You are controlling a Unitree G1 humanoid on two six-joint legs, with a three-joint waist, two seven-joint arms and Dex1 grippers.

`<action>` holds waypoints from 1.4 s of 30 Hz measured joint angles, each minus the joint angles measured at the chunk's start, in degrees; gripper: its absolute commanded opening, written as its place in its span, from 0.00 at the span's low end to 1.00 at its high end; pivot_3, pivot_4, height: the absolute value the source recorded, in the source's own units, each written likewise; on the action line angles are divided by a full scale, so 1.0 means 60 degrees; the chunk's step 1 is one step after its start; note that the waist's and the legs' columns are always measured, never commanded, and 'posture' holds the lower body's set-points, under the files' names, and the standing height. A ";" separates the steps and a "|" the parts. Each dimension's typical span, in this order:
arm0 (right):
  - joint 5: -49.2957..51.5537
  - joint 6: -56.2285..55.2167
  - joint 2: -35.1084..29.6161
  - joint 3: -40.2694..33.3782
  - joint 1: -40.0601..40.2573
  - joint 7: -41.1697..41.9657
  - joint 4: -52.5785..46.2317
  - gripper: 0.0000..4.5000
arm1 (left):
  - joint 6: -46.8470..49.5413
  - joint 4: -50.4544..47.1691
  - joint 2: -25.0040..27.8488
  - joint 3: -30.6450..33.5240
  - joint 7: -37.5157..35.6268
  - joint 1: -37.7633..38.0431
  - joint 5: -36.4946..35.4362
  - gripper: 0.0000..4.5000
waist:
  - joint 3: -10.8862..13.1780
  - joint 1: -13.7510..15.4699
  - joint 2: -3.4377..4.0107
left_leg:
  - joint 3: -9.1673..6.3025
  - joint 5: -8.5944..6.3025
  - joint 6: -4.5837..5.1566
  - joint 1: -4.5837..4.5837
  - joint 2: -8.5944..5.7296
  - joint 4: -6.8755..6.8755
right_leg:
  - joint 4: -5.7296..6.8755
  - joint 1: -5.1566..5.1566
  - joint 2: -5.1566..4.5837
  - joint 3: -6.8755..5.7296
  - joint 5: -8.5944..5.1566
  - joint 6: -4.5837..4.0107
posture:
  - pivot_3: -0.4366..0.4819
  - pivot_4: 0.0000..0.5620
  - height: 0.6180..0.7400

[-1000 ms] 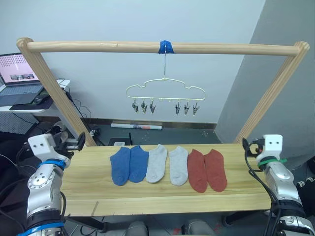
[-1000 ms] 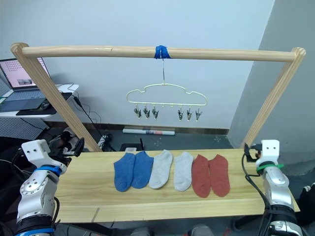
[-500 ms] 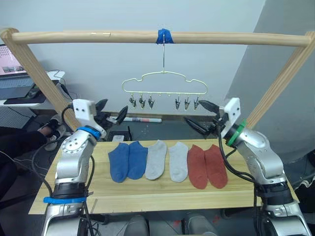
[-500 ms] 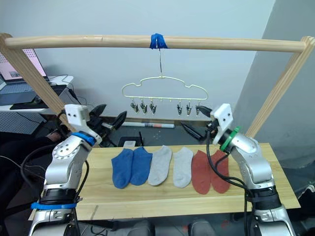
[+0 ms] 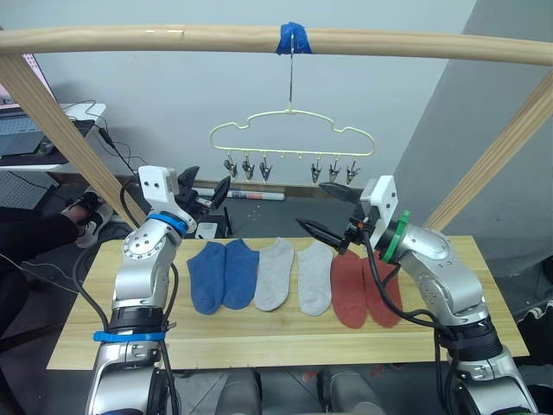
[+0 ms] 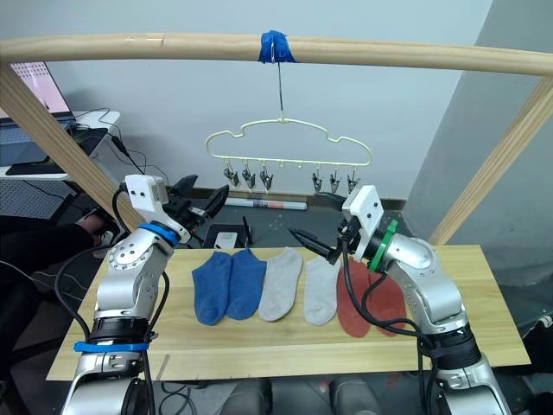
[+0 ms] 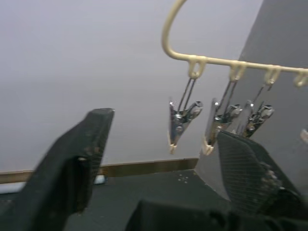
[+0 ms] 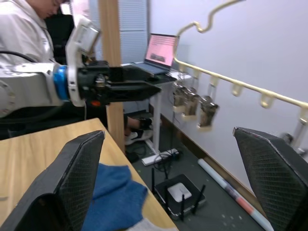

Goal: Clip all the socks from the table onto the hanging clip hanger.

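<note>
Since earlier, I've swung right gripper (image 6: 318, 224) toward 9 o'clock, spread wide, empty; limp socks (image 6: 285, 280) need cuff pinches.

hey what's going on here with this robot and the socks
The robot is set to clip six socks onto the clip hanger above. All six lie flat in a row on the table, and every clip is bare. Both hands are raised and open, holding nothing: the left hand near the hanger's left clips, the right hand above the grey and red socks.
</note>
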 measured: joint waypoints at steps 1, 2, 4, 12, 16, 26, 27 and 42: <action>-0.0004 0.0002 0.0003 0.0000 -0.0020 0.0000 0.0000 1.00 | -0.0030 0.0042 -0.0008 -0.0001 0.0000 -0.0001 0.0017 0.67 | 0.0011 0.0008 -0.0004 | -0.0002 0.0000 0.0000 -0.0001 0.0000 0.0000 | 0.0000 0.0000 0.0000 -0.0002 0.0000 0.0000 | 0.46 0.33 1.00; -0.0012 0.0002 0.0007 -0.0001 -0.0027 -0.0001 0.0001 1.00 | -0.0062 0.0098 -0.0030 -0.0001 0.0002 -0.0012 0.0035 0.67 | 0.0021 0.0014 -0.0008 | -0.0004 0.0000 -0.0001 -0.0002 0.0000 0.0000 | 0.0000 0.0000 0.0000 -0.0004 0.0000 0.0000 | 0.46 0.33 1.00; -0.0058 0.0002 0.0048 0.0000 -0.0029 -0.0001 0.0003 1.00 | -0.0116 0.0242 -0.0095 -0.0038 0.0008 -0.0080 0.0065 0.67 | 0.0034 0.0024 -0.0010 | -0.0005 0.0000 -0.0001 -0.0004 0.0000 0.0001 | -0.0001 0.0000 0.0000 -0.0006 0.0000 0.0000 | 0.46 0.32 1.00; -0.0077 0.0065 0.0327 0.0022 -0.0226 0.0004 0.0004 1.00 | -0.0356 0.0641 -0.0304 -0.0102 -0.0016 -0.0495 0.0138 0.67 | 0.0049 0.0035 -0.0016 | -0.0010 0.0001 -0.0001 -0.0009 0.0000 0.0001 | -0.0003 -0.0003 0.0000 -0.0011 0.0000 0.0000 | 0.45 0.32 1.00; -0.0081 0.0067 0.0394 0.0080 -0.0424 0.0010 0.0003 1.00 | -0.0515 0.0966 -0.0466 -0.0163 -0.0007 -0.0673 0.0278 0.67 | 0.0051 0.0036 -0.0016 | -0.0011 0.0001 -0.0002 -0.0010 -0.0002 0.0001 | -0.0003 -0.0002 0.0000 -0.0013 0.0000 0.0000 | 0.45 0.33 1.00; -0.0100 0.0046 0.0490 0.0173 -0.0424 -0.0004 0.0014 1.00 | -0.1209 0.1986 -0.0688 -0.0256 0.0091 -0.1415 0.0519 0.67 | 0.0067 0.0032 -0.0018 | -0.0014 0.0001 -0.0002 -0.0019 -0.0002 0.0001 | -0.0006 -0.0008 0.0000 -0.0016 0.0000 0.0000 | 0.45 0.32 1.00; -0.0099 0.0046 0.0493 0.0173 -0.0424 -0.0004 0.0014 1.00 | -0.1292 0.2113 -0.0706 -0.0255 0.0108 -0.1489 0.0537 0.67 | 0.0067 0.0032 -0.0018 | -0.0015 0.0001 -0.0002 -0.0019 -0.0002 0.0001 | -0.0006 -0.0008 0.0000 -0.0017 0.0000 0.0000 | 0.45 0.32 1.00; -0.0086 0.0185 0.0480 0.0170 -0.0431 -0.0036 0.0011 1.00 | -0.1812 0.2687 -0.0761 -0.0254 0.0220 -0.1704 0.0654 0.63 | 0.0095 0.0021 -0.0018 | -0.0015 0.0001 -0.0002 -0.0022 -0.0002 0.0001 | -0.0007 -0.0011 0.0000 -0.0017 0.0000 0.0000 | 0.45 0.34 1.00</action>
